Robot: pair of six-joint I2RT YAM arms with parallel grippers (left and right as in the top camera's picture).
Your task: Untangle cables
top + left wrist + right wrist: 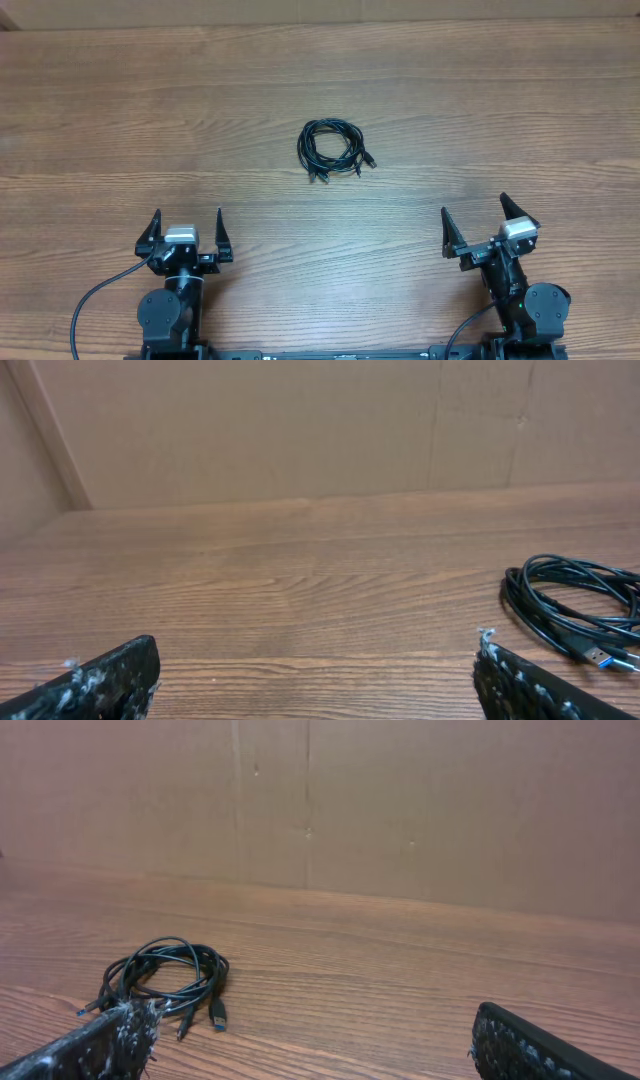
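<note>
Near middle of worktop (120, 100), slightly toward far side: cables (335, 148). One small bundle, thin black cords coiled in rough ring. Few plug ends poke out on near and right sides, one blue-tipped. Number of separate cords: cannot tell. At near edge, well apart from bundle, two: left pincer (188, 213), right pincer (474, 205). Each spread wide, holding nothing.
</note>
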